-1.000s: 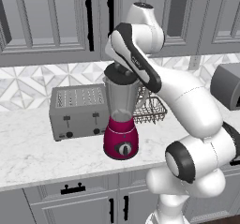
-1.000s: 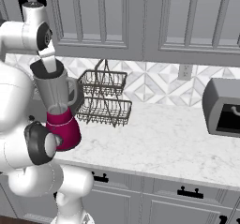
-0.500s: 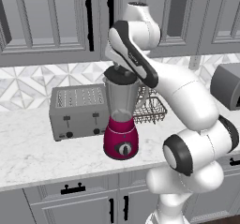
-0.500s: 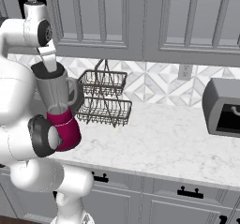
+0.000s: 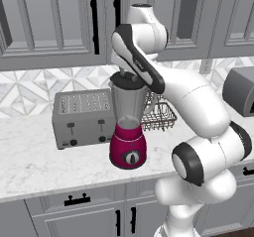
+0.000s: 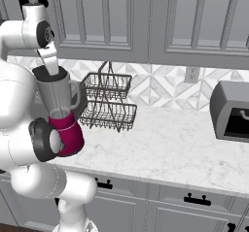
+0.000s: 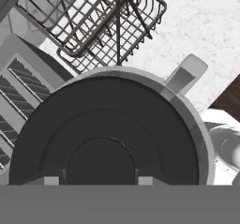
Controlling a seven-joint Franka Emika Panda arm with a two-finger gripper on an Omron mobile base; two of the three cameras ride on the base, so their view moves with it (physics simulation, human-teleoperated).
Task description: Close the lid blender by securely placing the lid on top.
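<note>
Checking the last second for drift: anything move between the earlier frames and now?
A slight change. The arm has shifted a little, wrist over the blender, and the lid sits in the jar's rim under the pincer, as far as the base views show. Blender, toaster and wire rack stay put on the counter. Whether the pincer grips the lid cannot be told.

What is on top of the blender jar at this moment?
The black lid sits on the blender jar's rim, covering the opening. The gripper is directly above it. The jar's inside is covered by the lid from above.
</note>
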